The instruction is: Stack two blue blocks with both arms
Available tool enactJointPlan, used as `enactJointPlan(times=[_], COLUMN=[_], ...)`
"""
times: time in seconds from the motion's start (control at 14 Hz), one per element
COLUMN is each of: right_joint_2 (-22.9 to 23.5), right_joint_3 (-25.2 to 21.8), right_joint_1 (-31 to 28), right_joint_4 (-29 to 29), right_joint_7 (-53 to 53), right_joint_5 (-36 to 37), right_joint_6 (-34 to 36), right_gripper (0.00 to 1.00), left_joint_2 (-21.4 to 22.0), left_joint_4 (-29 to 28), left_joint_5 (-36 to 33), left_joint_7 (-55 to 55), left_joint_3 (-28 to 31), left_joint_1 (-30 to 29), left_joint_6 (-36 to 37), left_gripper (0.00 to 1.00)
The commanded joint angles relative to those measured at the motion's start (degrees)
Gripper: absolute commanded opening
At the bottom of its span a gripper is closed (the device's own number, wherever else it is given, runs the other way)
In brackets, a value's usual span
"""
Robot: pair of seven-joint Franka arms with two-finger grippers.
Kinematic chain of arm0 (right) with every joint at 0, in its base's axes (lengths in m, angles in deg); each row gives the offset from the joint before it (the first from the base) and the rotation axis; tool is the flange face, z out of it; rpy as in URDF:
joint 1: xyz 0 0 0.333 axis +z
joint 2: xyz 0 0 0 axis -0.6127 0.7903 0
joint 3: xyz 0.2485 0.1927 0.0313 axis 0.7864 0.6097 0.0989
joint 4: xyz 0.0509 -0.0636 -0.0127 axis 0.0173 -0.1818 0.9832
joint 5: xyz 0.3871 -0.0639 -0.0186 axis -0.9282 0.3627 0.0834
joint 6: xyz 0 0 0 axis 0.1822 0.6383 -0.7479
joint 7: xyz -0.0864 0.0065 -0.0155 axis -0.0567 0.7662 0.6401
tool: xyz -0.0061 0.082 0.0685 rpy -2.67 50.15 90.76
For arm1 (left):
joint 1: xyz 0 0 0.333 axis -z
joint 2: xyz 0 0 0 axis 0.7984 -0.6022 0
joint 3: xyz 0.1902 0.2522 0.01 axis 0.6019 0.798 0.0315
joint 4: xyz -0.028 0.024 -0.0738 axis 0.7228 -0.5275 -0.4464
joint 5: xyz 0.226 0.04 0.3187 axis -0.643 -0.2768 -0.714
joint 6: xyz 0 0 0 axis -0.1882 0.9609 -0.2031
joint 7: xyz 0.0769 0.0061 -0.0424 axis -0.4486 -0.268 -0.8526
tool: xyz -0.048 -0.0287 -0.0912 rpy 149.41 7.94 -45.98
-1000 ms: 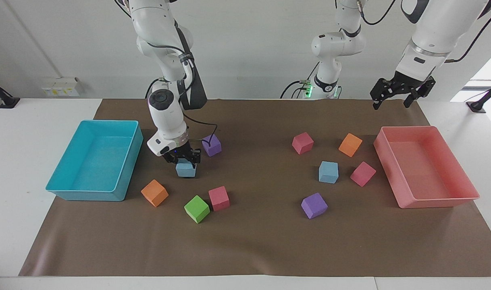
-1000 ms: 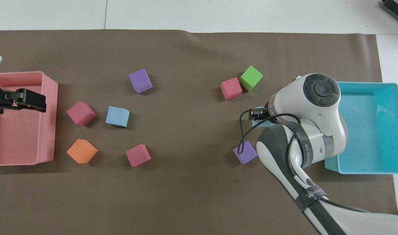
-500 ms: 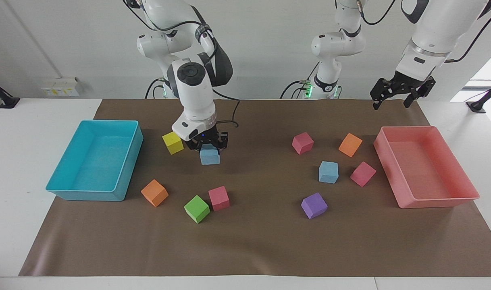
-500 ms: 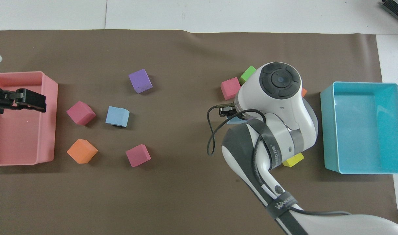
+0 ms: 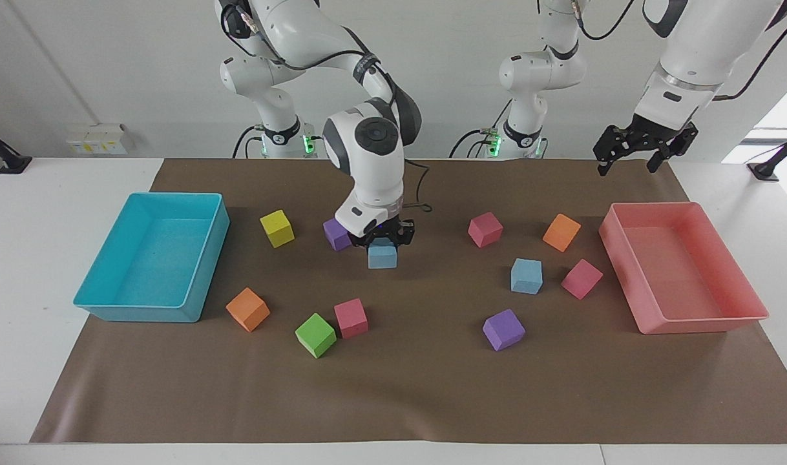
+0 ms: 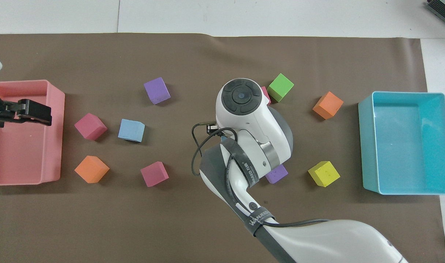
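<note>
Two blue blocks | one (image 5: 382, 256) clamped in right gripper (image 5: 384, 239), over mat middle | other (image 5: 526, 276) on mat nearer pink tray (image 5: 749, 315) | left gripper (image 5: 634, 157) spread, waiting above tray | risk: misaligned placement topples stack

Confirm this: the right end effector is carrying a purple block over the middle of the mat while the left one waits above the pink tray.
Wrong colour. The facing view shows the right end effector holding a blue block, not a purple one. The left end effector does wait above the pink tray.
</note>
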Motion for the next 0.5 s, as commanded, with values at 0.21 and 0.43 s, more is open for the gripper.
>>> enactJointPlan(times=[0.21, 0.43], right_joint_2=[4.9, 4.9], right_joint_3=[-0.1, -0.2], right_joint_1=[4.1, 4.4], right_joint_4=[2.3, 1.1], right_joint_7=[4.6, 5.8], right_joint_5=[0.1, 0.3], right_joint_6=[-6.1, -8.0], right_gripper=[0.0, 0.0], left_joint_2=[1.0, 1.0], left_joint_4=[-0.3, -0.3], left_joint_5=[1.0, 1.0], left_joint_7=[0.6, 0.5], left_joint_3=[-0.5, -0.5], left_joint_1=[-1.2, -1.2], left_joint_6=[0.6, 0.7], left_gripper=[1.0, 1.0])
